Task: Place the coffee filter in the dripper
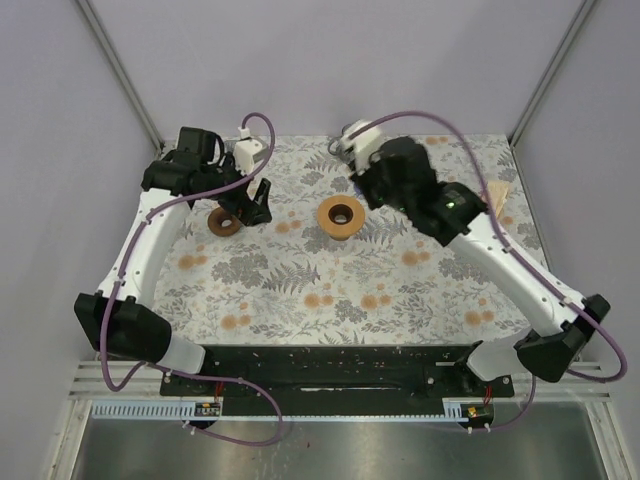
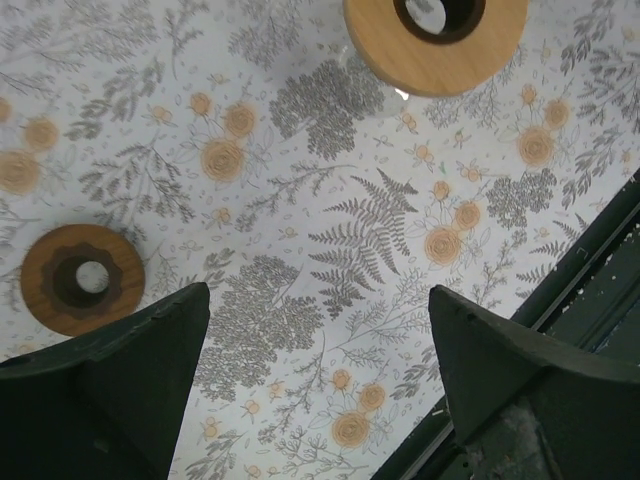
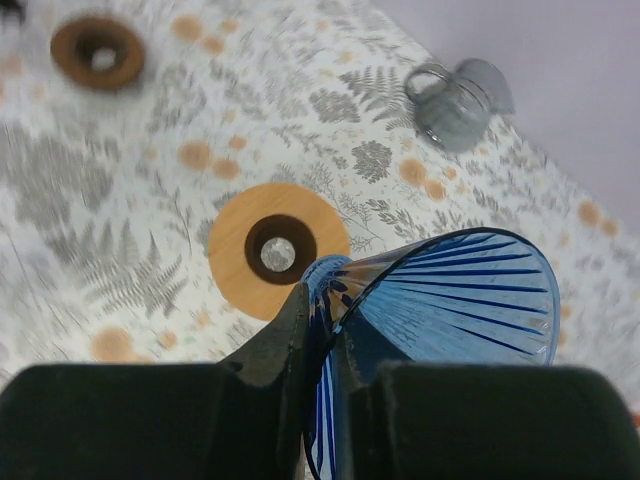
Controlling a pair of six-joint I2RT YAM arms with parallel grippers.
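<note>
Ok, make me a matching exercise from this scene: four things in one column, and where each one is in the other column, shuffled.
Things:
1 blue dripper
2 light wooden ring
3 dark wooden ring
4 glass jug

Places:
A far edge of the table
B pinched in the right gripper
C middle of the table
D left side, near the open left gripper

Pairs: 1-B, 2-C, 3-D, 4-A

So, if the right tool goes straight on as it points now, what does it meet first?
Probably the light wooden ring just ahead of the right tool holding the blue dripper; depth is unclear.
</note>
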